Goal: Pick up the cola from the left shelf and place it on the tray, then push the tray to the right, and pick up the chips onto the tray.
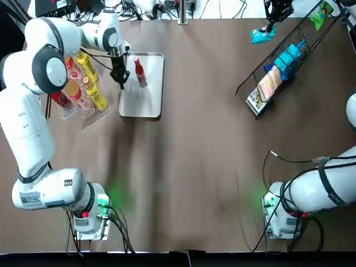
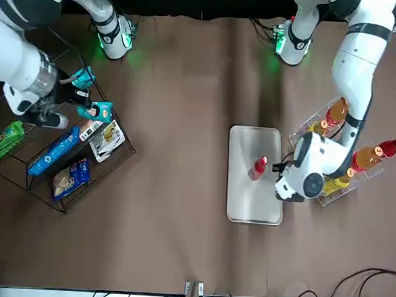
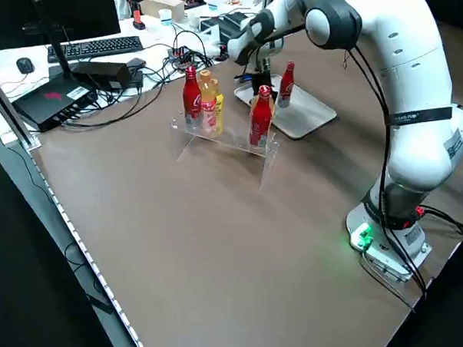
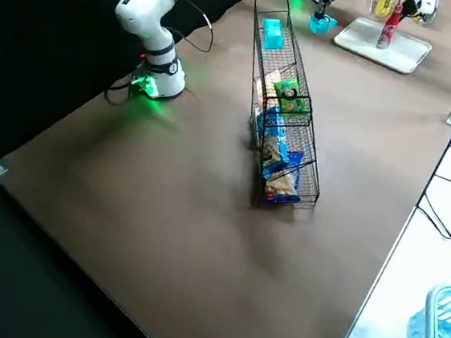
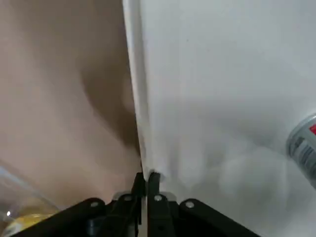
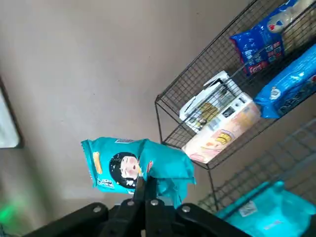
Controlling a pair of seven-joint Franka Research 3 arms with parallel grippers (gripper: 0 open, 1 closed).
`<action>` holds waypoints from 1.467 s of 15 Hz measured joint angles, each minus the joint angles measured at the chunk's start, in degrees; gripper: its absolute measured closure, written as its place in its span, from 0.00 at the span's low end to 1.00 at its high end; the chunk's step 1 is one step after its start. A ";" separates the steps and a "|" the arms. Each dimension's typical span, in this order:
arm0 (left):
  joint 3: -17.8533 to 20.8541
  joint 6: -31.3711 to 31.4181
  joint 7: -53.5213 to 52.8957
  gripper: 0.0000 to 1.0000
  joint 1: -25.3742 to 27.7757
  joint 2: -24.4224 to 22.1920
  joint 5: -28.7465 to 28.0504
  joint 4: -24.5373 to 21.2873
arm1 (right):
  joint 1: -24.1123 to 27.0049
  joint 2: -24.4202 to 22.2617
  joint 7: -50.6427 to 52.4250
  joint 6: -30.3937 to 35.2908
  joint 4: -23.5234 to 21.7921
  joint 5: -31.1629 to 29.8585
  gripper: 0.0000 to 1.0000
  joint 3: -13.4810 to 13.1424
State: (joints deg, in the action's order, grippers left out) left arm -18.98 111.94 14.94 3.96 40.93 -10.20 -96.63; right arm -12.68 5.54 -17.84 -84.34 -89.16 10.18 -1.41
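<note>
Upper left of the top view: red cola bottle (image 1: 139, 72) stands upright on the flat silver metal tray (image 1: 146, 103), near the middle of the tray's width. My left pincer (image 5: 146, 177) is pressed together, tips down at the left rim, just beside the bottle. The clear acrylic bottle shelf (image 1: 83, 92) sits just to its left.

Risks on the push: tips ride up over the low rim and clip the bottle, or a jerky start topples it, since it's tall and narrow.

My right pincer (image 6: 145, 186) pinches the teal chips bag (image 6: 136, 167) by one edge. The bag hangs beside the black wire rack (image 1: 278, 61), upper right, well apart from the tray. It's a thin grip, so the bag could slip or swing on the way over.
</note>
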 joint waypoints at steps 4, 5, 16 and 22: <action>-0.11 2.45 3.51 0.94 -8.91 0.35 5.46 0.01 | -3.12 2.75 -7.92 -4.35 -0.01 0.06 0.99 0.03; -0.09 3.27 5.50 0.94 -11.59 0.54 7.07 0.04 | -3.98 3.74 -9.96 -5.68 -0.01 0.10 0.99 0.04; 0.17 9.76 15.57 0.79 -23.66 3.06 10.17 4.38 | -9.69 19.56 -33.96 -17.88 -0.38 10.05 0.99 0.04; 0.44 5.34 15.34 0.17 -13.78 -8.42 9.85 7.33 | -12.93 26.84 -47.26 -24.03 -0.16 13.48 0.99 0.06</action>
State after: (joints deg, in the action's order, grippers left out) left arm -18.55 117.28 30.29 -9.82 32.51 -0.35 -89.30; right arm -25.61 32.38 -65.09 -108.37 -89.32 23.66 -1.35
